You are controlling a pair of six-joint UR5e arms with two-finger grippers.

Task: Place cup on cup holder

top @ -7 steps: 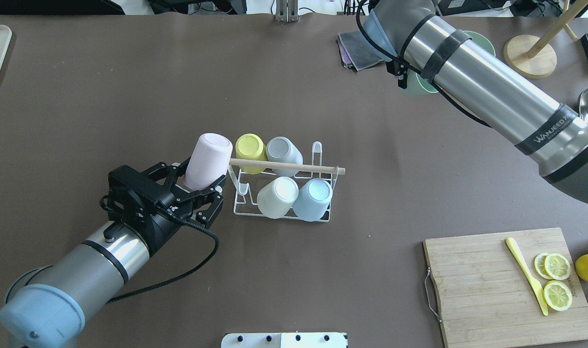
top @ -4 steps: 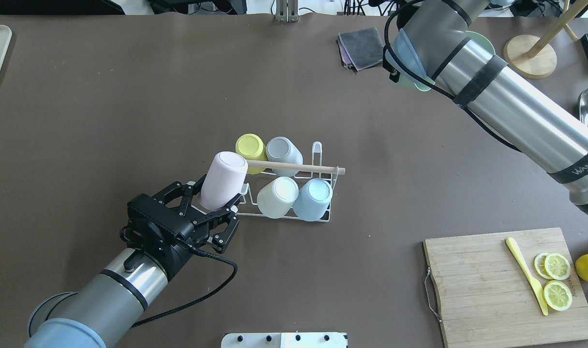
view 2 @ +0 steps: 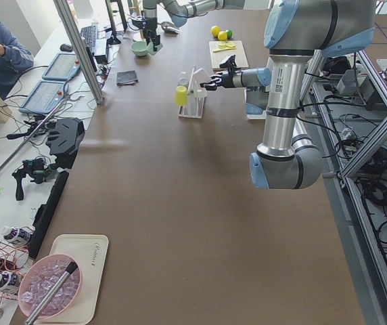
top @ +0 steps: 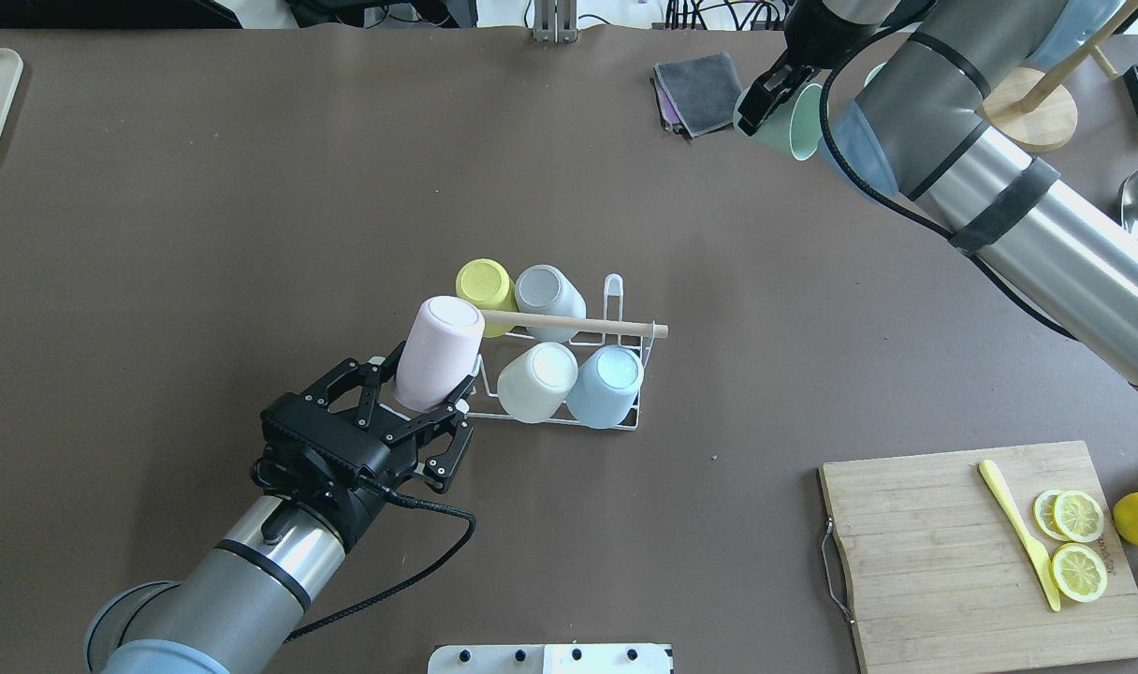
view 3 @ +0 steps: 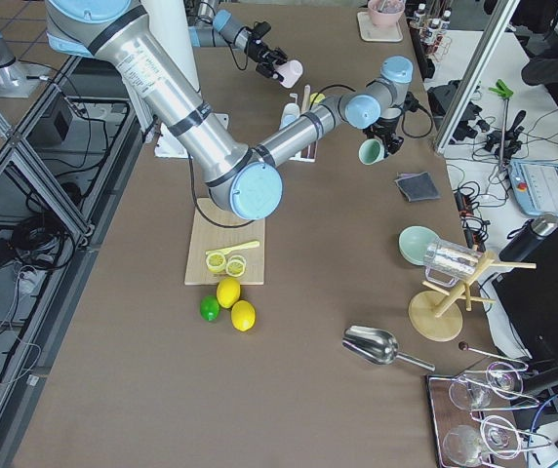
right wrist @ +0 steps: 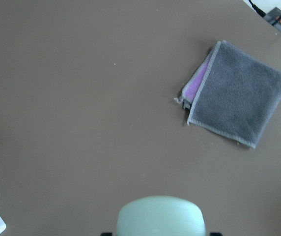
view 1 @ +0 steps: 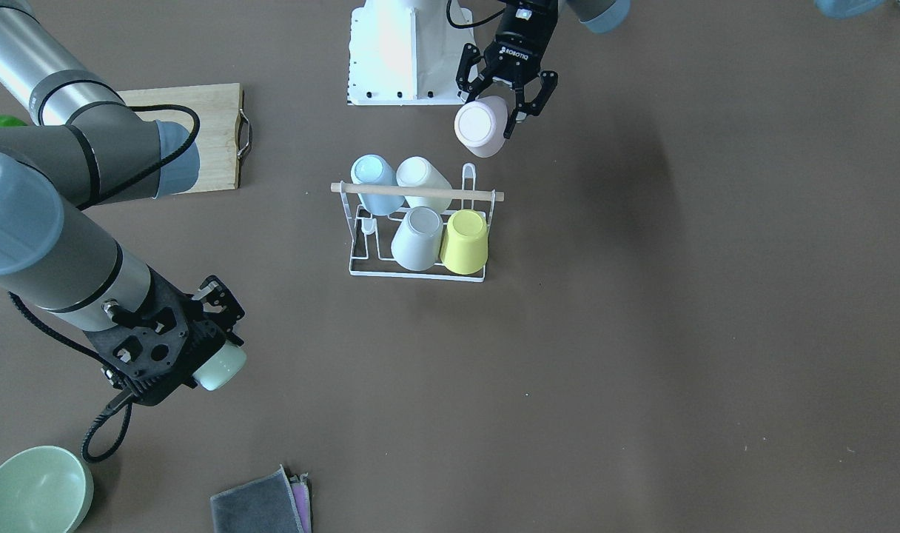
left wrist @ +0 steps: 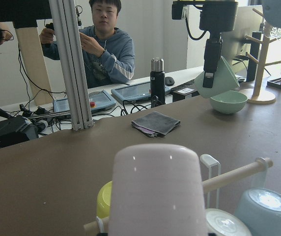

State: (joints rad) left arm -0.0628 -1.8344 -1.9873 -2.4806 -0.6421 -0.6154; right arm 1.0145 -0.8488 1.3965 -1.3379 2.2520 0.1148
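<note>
My left gripper [top: 422,393] is shut on a pale pink cup [top: 435,354], held bottom-up and tilted over the near left end of the cup holder [top: 550,421]. The holder is a white wire rack with a wooden rod [top: 578,325] across its top. It carries yellow [top: 485,285], grey [top: 546,292], white [top: 536,379] and light blue [top: 606,384] cups. In the front-facing view the pink cup [view 1: 481,126] hangs just behind the rack [view 1: 413,275]. My right gripper [top: 765,98] is shut on a mint green cup [top: 794,126], lifted over the far right of the table.
A grey cloth [top: 700,89] lies beside the right gripper, with a green bowl [view 1: 32,488] near it. A wooden cutting board [top: 953,562] with lemon slices and a yellow knife is at the near right. A wooden stand [top: 1028,108] is at the far right.
My left gripper has carried the pink cup nearer and to the right, to the rack's near left corner. My right arm has swung back and the green cup now shows in its gripper.
</note>
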